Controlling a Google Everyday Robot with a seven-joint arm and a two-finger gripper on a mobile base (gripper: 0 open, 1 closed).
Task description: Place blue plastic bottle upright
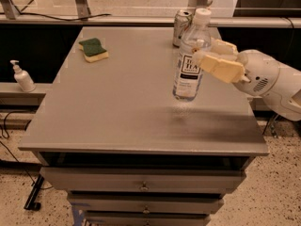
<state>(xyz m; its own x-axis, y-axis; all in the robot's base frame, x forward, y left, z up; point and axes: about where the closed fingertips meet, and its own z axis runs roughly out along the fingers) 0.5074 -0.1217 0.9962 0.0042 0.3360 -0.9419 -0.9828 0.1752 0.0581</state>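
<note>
The blue plastic bottle is clear, with a white cap and a white label carrying a black text panel. It stands nearly upright, leaning slightly, on the right half of the grey table, its base at or just above the surface. My gripper reaches in from the right, with its cream fingers closed around the bottle's upper body just below the shoulder. The white arm extends to the right edge of the view.
A silver-green soda can stands just behind the bottle near the table's far edge. A green and yellow sponge lies at the far left. A small white pump dispenser sits on a ledge left of the table. Drawers are below the tabletop.
</note>
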